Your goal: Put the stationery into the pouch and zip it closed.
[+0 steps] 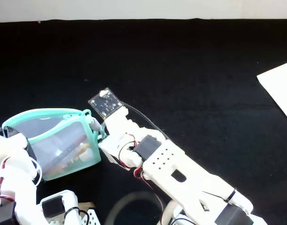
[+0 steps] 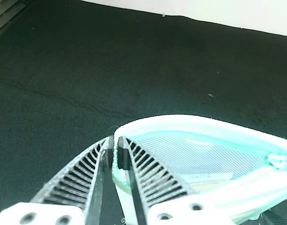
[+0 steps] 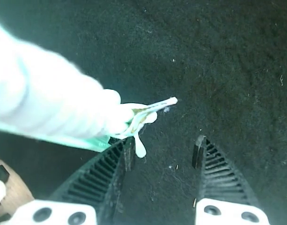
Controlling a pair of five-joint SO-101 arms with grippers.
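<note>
A teal mesh pouch (image 1: pixel 54 140) stands on the black table at the left, its top open. Stationery (image 1: pixel 68 152) shows through its clear side. My left gripper (image 2: pixel 114 159) is shut on the pouch's (image 2: pixel 204 154) rim at its left end, where the high view also has the left gripper (image 1: pixel 7 133). The zipper pull (image 2: pixel 279 161) sits at the far end of the rim. My right gripper (image 3: pixel 163 152) is open just behind the zipper pull (image 3: pixel 143 117), with one finger (image 3: pixel 127 152) touching the pouch's (image 3: pixel 49 108) end. From above, the right gripper (image 1: pixel 97 129) is at the pouch's right end.
A white sheet (image 1: pixel 279 89) lies at the table's right edge. A brown object (image 1: pixel 84 206) sits near the arms' bases at the front. Open black table (image 1: pixel 180 65) stretches behind and to the right of the pouch.
</note>
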